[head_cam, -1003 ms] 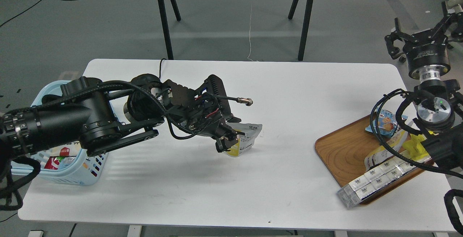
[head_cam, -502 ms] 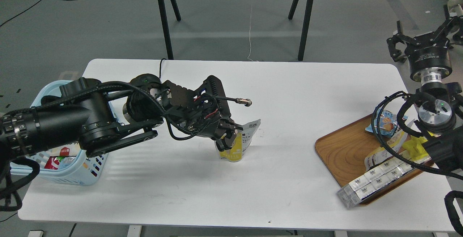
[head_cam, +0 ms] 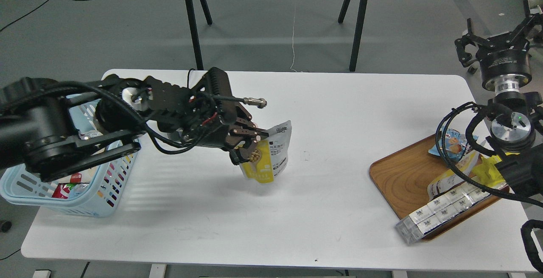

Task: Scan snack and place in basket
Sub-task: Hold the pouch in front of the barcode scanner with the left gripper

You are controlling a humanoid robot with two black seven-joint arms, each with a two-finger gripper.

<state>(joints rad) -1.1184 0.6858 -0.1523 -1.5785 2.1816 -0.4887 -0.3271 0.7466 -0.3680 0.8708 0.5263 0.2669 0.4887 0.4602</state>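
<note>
Head view. My left gripper (head_cam: pixel 250 139) is clamped on the snack (head_cam: pixel 268 155), its fingers pinching the pouch near the upper left corner. The pouch hangs tilted above the white table (head_cam: pixel 322 201), clear of the surface, with a faint shadow on the tabletop beneath it. Its yellow front with the round nut picture faces toward 7 o'clock; the white text panel lies on the side toward 3 o'clock.

The basket (head_cam: pixel 91 203), light blue with slotted sides, stands at the table's 9 o'clock edge, well apart from the pouch and partly hidden behind my left arm. Packets (head_cam: pixel 68 186) with red and white print lie inside it.

My right gripper (head_cam: pixel 494 40) is raised at 2 o'clock, beyond the table's corner; its dark fingers are spread apart and hold nothing.

A brown wooden tray (head_cam: pixel 403 176) sits at 4 o'clock on the table. On it are a small blue packet (head_cam: pixel 452 142), a yellow packet (head_cam: pixel 488 169) partly covered by my right arm's cables, and a long clear box (head_cam: pixel 441 212) of white printed items that overhangs the tray's near rim.
</note>
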